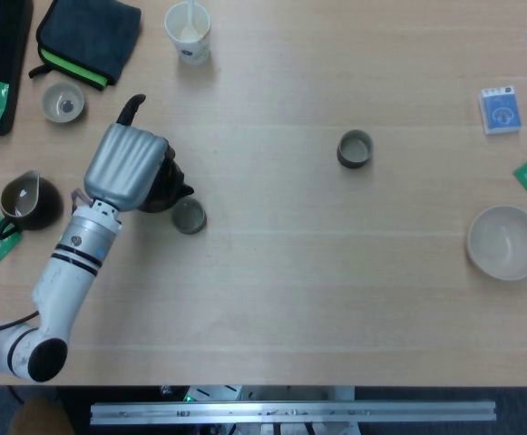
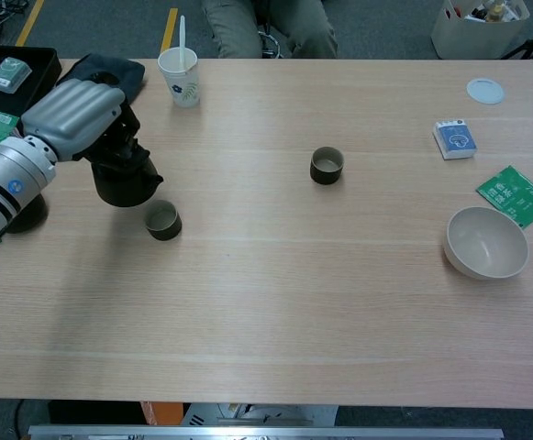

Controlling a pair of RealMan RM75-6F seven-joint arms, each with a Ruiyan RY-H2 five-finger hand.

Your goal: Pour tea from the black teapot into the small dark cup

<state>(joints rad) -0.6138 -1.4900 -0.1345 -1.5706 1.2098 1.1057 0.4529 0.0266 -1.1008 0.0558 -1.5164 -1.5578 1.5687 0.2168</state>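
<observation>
Black glazed teapot (image 2: pixel 124 179), gripped by left robot hand (image 2: pixel 75 121), should settle gently beside small dark cup (image 2: pixel 162 220) without bumping it.

From my station I see a white paper cup (image 1: pixel 188 33) with a white stirrer in it at the far edge, beside a folded dark cloth pouch with green trim (image 1: pixel 89 36) and a black tray (image 2: pixel 7 78) holding green packets. Mid-table stands a second small olive-glazed cup (image 1: pixel 355 149). Further right lie a blue-and-white card box (image 1: pixel 500 110), a green sachet (image 2: pixel 515 194), a pale ceramic bowl (image 1: pixel 505 242) and a round white lid (image 2: pixel 484 90).
</observation>
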